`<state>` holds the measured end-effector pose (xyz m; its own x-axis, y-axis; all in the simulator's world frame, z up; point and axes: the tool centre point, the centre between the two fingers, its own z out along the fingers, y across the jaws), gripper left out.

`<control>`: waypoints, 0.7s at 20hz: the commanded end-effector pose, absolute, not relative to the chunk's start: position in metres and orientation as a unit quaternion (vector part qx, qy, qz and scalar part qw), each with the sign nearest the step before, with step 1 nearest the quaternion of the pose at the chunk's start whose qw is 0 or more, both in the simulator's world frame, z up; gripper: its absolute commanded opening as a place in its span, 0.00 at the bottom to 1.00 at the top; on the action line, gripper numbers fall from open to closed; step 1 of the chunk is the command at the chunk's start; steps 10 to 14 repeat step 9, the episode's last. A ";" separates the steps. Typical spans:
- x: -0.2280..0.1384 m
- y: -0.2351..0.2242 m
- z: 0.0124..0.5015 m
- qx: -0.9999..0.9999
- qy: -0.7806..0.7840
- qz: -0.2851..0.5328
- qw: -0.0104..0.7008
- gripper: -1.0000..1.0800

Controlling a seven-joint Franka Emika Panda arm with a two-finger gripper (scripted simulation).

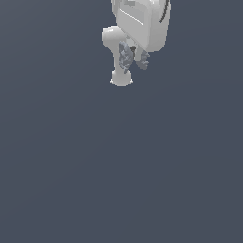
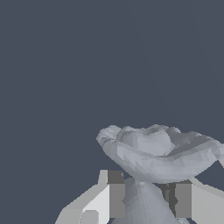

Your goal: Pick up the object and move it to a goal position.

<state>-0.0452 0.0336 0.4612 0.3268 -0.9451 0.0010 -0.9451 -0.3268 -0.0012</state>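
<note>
Open grey floor (image 1: 118, 166) all around, no obstacles on any side in the exterior view. Only thing between the fingers (image 2: 109, 194) is the object (image 2: 159, 153), filling that gap; arm (image 1: 140, 23) overhead

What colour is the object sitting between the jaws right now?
Pale grey-blue, plain and faceted, no pattern. The object shows best in the wrist view.

arm (image 1: 140, 21) cut off above, object (image 2: 159, 151) base hidden (by gripper (image 2: 146, 199))
</note>
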 end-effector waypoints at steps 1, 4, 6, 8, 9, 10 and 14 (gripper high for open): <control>-0.046 0.036 0.473 -0.814 0.580 0.000 0.000 0.00; -0.046 0.038 0.481 -0.815 0.580 0.000 0.000 0.00; -0.046 0.039 0.484 -0.815 0.580 0.000 0.000 0.00; -0.046 0.039 0.486 -0.815 0.580 0.000 0.000 0.00; -0.046 0.039 0.486 -0.815 0.580 0.000 0.000 0.00; -0.046 0.039 0.486 -0.815 0.580 0.000 0.000 0.00; -0.046 0.039 0.486 -0.815 0.580 0.000 0.000 0.00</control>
